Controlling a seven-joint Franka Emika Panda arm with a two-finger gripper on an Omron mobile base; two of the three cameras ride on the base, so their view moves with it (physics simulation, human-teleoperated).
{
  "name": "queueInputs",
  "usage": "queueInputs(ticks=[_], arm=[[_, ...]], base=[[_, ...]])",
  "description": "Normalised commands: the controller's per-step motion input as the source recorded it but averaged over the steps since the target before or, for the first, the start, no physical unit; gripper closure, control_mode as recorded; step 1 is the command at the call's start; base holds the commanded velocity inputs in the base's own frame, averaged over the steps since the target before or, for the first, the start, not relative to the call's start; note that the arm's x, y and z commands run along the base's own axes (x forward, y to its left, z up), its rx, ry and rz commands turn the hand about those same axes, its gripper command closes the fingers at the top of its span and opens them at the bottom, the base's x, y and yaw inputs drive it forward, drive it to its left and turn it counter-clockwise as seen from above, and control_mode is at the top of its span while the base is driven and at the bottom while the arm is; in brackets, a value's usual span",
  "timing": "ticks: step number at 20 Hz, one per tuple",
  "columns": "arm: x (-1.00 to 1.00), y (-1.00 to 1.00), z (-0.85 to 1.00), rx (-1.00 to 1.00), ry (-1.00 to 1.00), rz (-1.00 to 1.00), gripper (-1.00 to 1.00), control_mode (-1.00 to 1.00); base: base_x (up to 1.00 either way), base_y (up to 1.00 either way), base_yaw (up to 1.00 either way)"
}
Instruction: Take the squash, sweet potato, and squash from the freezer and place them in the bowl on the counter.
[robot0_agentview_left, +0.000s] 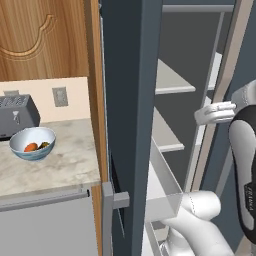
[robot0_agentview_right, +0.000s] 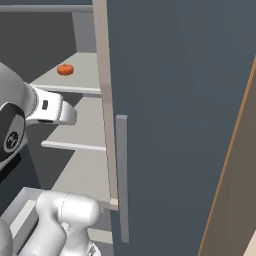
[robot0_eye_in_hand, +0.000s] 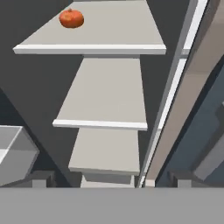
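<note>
The freezer (robot0_agentview_left: 131, 100) stands open, its dark slate door swung out. A round orange-red squash (robot0_eye_in_hand: 71, 19) lies on the upper pale shelf (robot0_eye_in_hand: 109, 30), toward the back left; the right base view has the same squash (robot0_agentview_right: 65, 69). My gripper (robot0_eye_in_hand: 110, 180) is open, empty and in front of the freezer opening, well short of the squash and lower than its shelf. Its white hand (robot0_agentview_left: 215, 113) reaches from the right. On the counter (robot0_agentview_left: 70, 160) sits the blue-and-white bowl (robot0_agentview_left: 20, 150), holding an orange piece (robot0_agentview_left: 31, 147) and a greenish piece (robot0_agentview_left: 44, 145).
A grey toaster (robot0_agentview_left: 17, 114) stands behind the bowl under a wooden cupboard (robot0_agentview_left: 45, 35). Two lower bare shelves (robot0_eye_in_hand: 105, 94) step down below the squash. A clear drawer (robot0_agentview_left: 167, 190) juts out at the bottom. The door's long grey handle (robot0_agentview_right: 121, 175) is near the arm.
</note>
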Motion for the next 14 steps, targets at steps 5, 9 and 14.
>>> queueInputs(ticks=[5,9,14], arm=[[0.46,0.28,0.26,0.00,0.00,0.01,-1.00,-1.00],[0.20,0.38,0.15,0.00,0.00,0.00,-1.00,-1.00],[0.36,0.14,0.02,0.02,-0.08,0.04,-1.00,-1.00]], base=[[0.00,0.00,0.00],[0.00,0.00,0.00],[0.00,0.00,0.00]])
